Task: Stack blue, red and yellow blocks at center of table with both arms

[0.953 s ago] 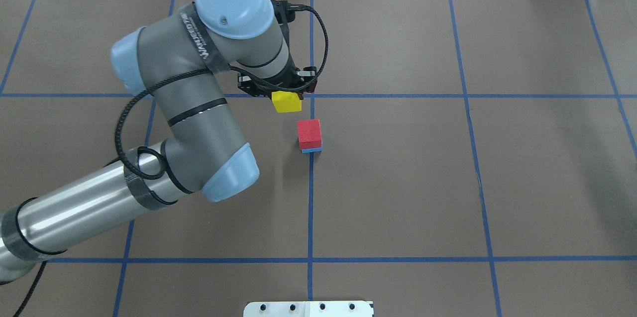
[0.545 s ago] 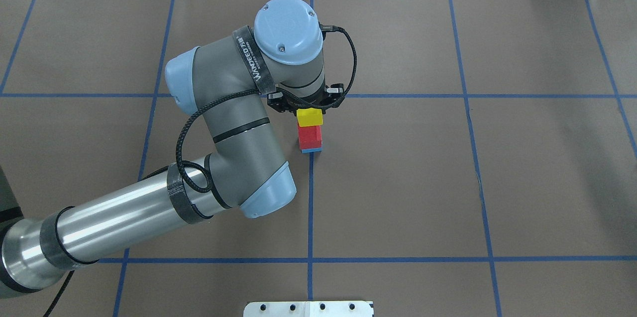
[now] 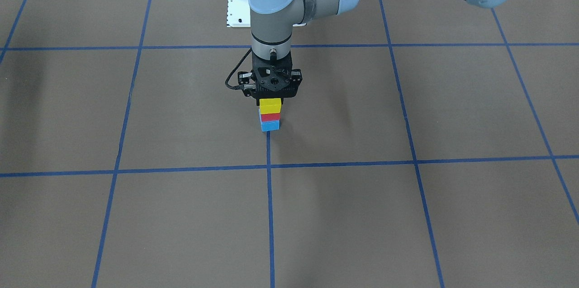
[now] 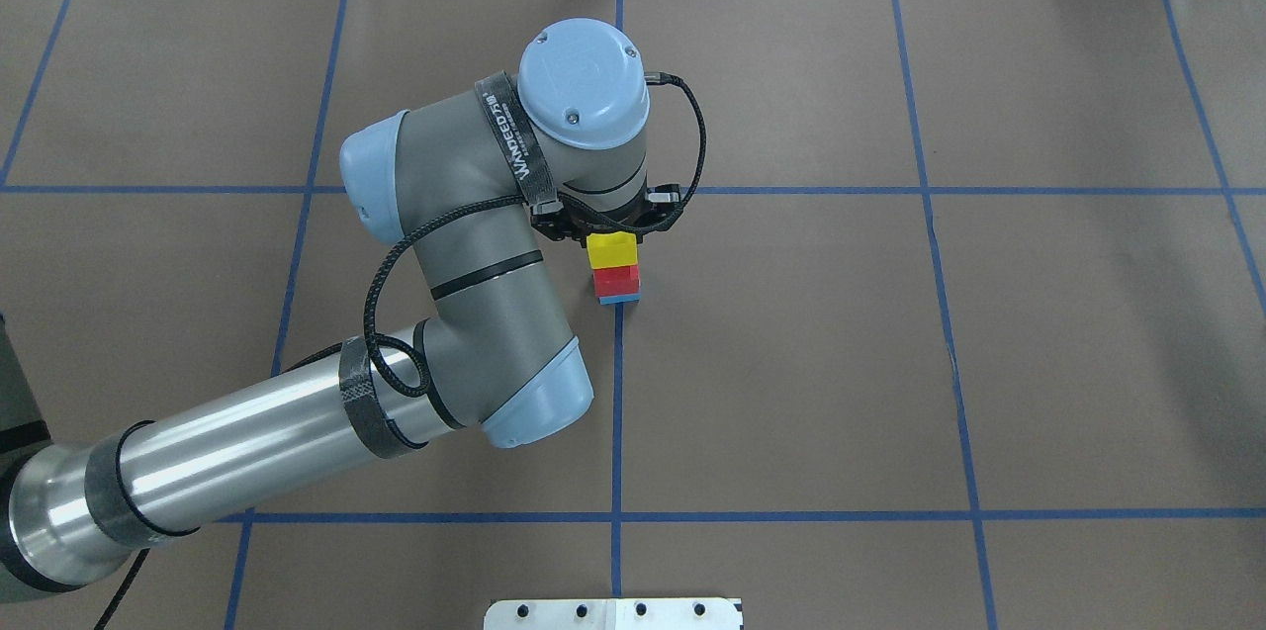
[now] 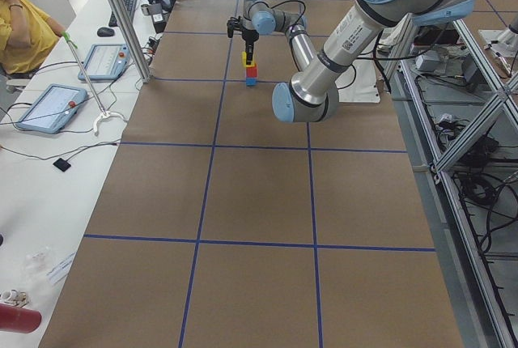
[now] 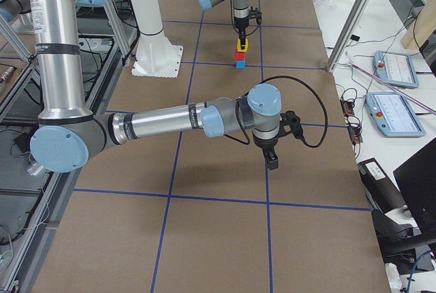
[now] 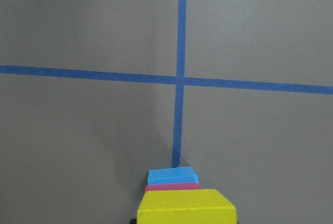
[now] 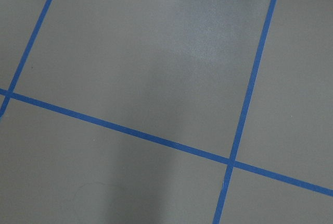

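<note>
A blue block sits at the table's centre with a red block on it. A yellow block rests on or just above the red one; I cannot tell if they touch. My left gripper points straight down and is shut on the yellow block. In the overhead view the yellow block lines up over the red and blue blocks. The left wrist view shows yellow, red and blue. My right gripper hangs over bare table; I cannot tell if it is open.
Blue tape lines divide the brown table into squares. The white robot base plate lies at the near edge. A side bench with tablets and a seated person runs along the far side.
My left arm carried the yellow block right and toward the stack, then lowered it onto the top of the red block. The red and blue blocks stayed put.
</note>
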### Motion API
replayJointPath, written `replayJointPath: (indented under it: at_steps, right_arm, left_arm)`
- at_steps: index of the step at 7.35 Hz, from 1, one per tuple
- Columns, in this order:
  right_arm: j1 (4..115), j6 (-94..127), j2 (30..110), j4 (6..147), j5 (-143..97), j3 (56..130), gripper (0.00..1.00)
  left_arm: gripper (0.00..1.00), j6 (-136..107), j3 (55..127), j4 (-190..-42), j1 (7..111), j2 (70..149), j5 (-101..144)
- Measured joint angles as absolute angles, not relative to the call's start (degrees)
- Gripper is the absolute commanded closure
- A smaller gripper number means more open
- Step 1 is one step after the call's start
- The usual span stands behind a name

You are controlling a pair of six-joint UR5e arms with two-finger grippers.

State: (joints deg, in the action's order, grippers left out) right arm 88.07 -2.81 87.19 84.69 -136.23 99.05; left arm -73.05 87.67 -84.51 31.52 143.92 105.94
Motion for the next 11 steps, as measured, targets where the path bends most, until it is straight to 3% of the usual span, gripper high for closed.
replayJointPath:
  at_steps: [6,7,10,11]
  right_arm:
    - [88.1,-2.9,87.2,84.7,-136.2,99.1,0.00]
    - [88.1,-2.9,87.2,84.7,-136.2,99.0,0.00]
    - [88.1,-2.9,87.2,84.7,-136.2,98.9,0.00]
    - [88.1,-3.0,87.2,84.6,-136.2,98.5,0.00]
  left_arm:
    - [0.26,-74.0,87.5,-84.3,30.0,143.8,104.2]
    - [0.00,-74.0,87.4,-84.3,29.9,143.8,104.1]
    - [0.00,-73.4,89.0,-83.8,30.0,143.8,104.1]
    - [0.00,-71.2,92.5,-80.5,30.3,143.8,104.3]
